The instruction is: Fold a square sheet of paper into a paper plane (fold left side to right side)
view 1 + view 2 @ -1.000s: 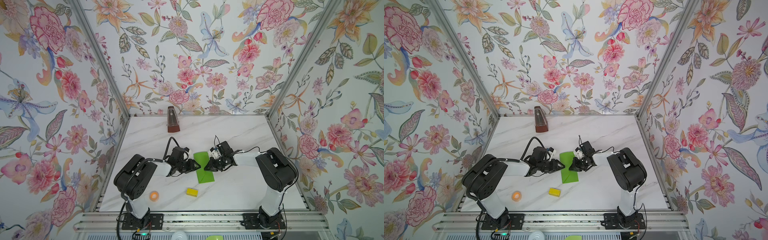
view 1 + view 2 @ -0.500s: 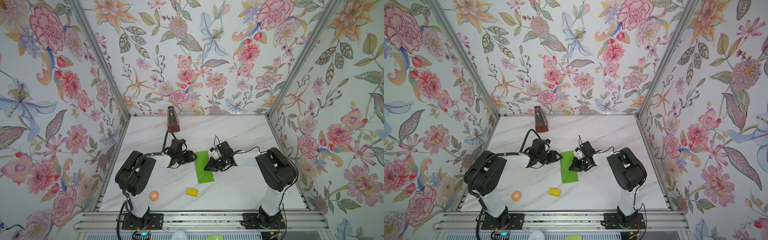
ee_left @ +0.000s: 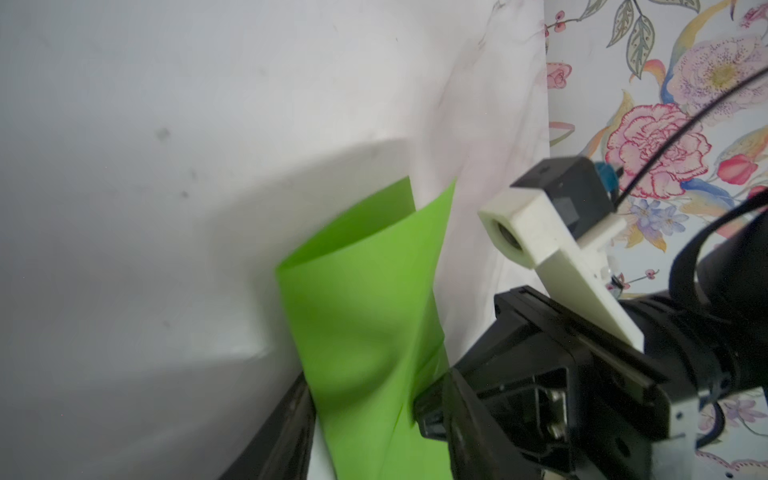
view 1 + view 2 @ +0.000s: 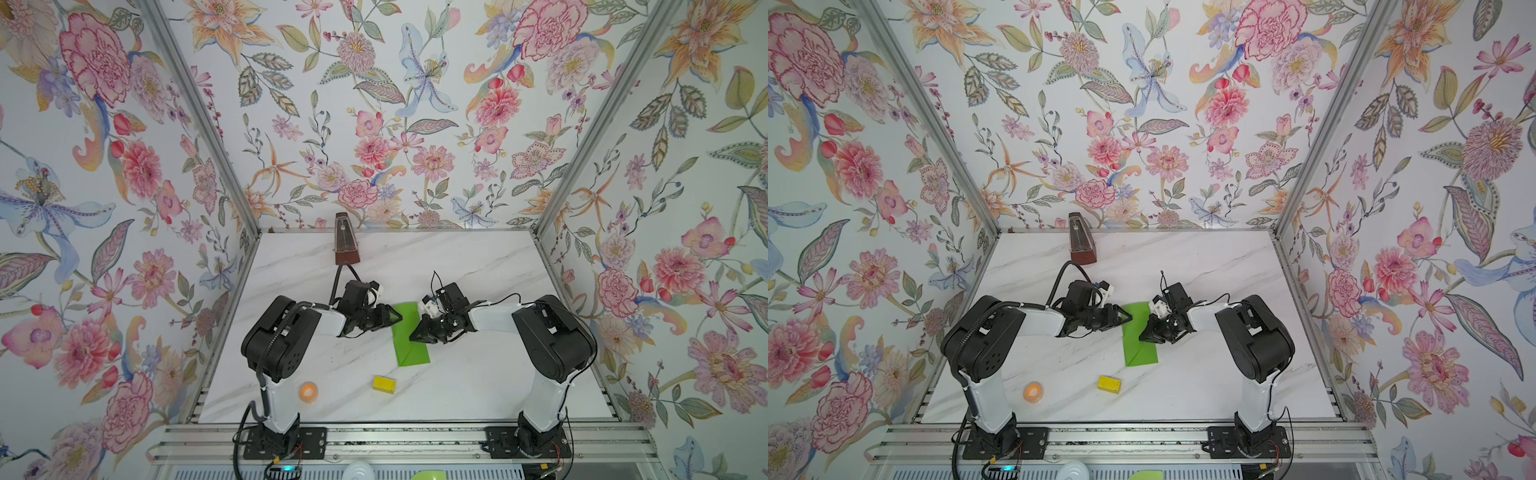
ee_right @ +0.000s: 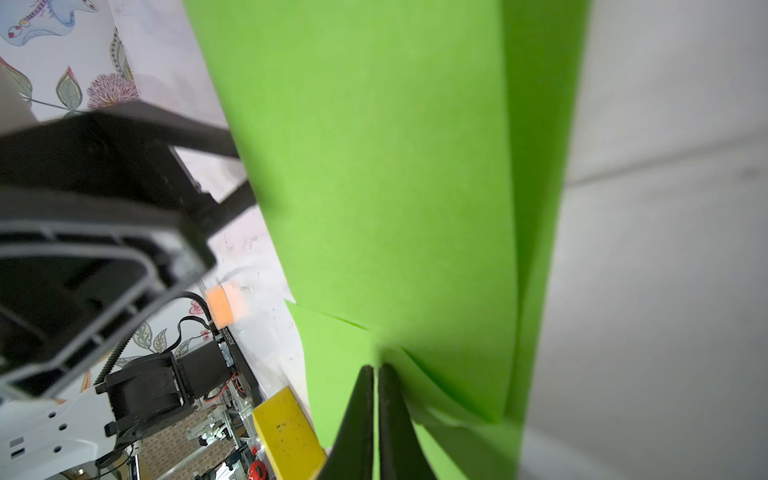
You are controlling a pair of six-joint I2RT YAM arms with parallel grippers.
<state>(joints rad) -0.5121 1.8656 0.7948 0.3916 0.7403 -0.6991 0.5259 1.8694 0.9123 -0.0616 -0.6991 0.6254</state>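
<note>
Pressing the crease | right gripper (image 4: pixel 412 338) closed, tips down on right side of the green paper (image 4: pixel 409 353) | left gripper (image 4: pixel 399 318) at its left edge, open or gripping unclear | paper lies on the table (image 4: pixel 478 270) between both, long axis running near-to-far.

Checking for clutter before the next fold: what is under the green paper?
Only the white table shows around the green paper. One edge shows its own folded lower layer; the table patch beneath the sheet is covered.

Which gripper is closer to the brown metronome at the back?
Left. The left gripper sits in front of the metronome, slightly right of it; the right gripper is farther right and nearer the front.
</note>
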